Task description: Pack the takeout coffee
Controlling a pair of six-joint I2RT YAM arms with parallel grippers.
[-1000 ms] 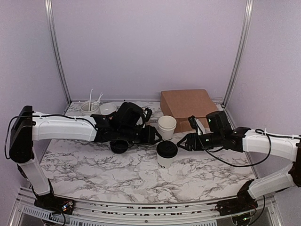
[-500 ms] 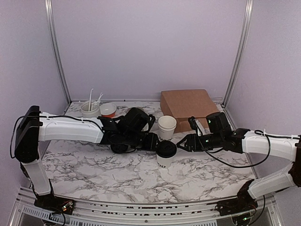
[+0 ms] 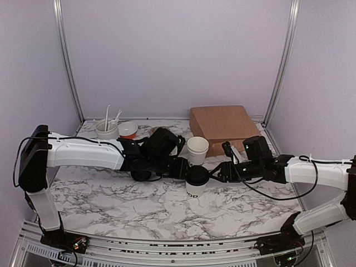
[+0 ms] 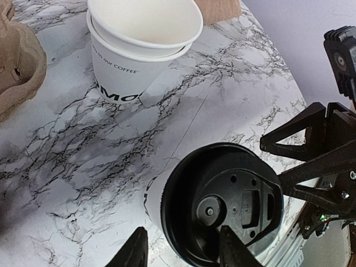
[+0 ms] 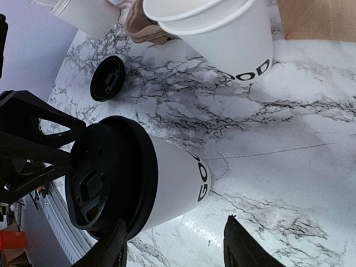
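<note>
The takeout coffee (image 3: 197,181), a white cup with black lettering and a black dome lid, stands upright on the marble table (image 3: 111,194). My left gripper (image 3: 181,167) is at its left side, open. In the left wrist view the lid (image 4: 222,200) fills the frame's lower middle, with one fingertip (image 4: 229,249) in front of its rim and the other left of the cup wall. My right gripper (image 3: 218,171) is just right of the cup, open. In the right wrist view the cup (image 5: 172,183) sits at the right gripper's fingertips, one in front of the lid's rim and the other right of the cup wall.
Stacked lidless cups (image 3: 197,149) stand just behind the coffee. A brown box (image 3: 219,122) is at the back right. A loose flat black lid (image 5: 107,78) lies left of the coffee, a cardboard carrier (image 4: 16,61) beyond it. A utensil cup (image 3: 105,128) and an orange bowl (image 3: 128,129) are at the back left.
My left arm has moved slightly, lowering its gripper a little beside the coffee and uncovering more of the orange bowl. The right gripper has barely shifted. The coffee has stayed put.
</note>
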